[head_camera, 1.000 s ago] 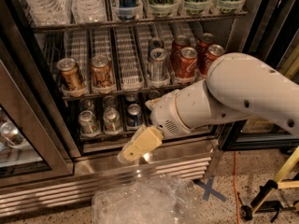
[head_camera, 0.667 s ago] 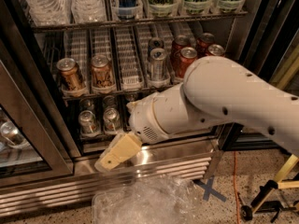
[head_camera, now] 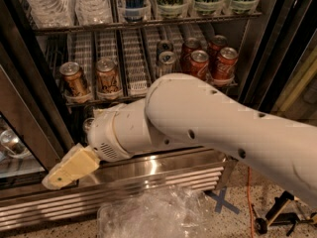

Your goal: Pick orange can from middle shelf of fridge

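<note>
Orange can [head_camera: 75, 81]: upright at the front of the far-left lane of the middle shelf [head_camera: 136, 58], seated in its clear front cup. In the next lane to the right stands a paler-label can [head_camera: 108, 76], which is not the target. Red cans [head_camera: 198, 63] sit well off to the right on the same shelf.

Gripper [head_camera: 59, 175]: low and left, outside the fridge [head_camera: 270, 43], level with the louvred grille [head_camera: 163, 180]. It is below the target and well apart from it. Cannot tell from this side whether it is open or closed; nothing seen in its hold. The white arm [head_camera: 213, 118] crosses in front of the shelf below.

Step in hand, as I judge it: the reach, not yet made.
- Raise the gripper to the can's mid-body height and point it into the fridge.
- Confirm it is opened wider than the can before entering.
- Go straight in along the left lane. The door frame [head_camera: 29, 98] is close on one side and the paler-label can on the other, so keep centred.
- Close on the body below the rim, lift clear of the cup, then draw straight out.

Risks: nudging the neighbour, or tipping the can on the ridged lane.
</note>
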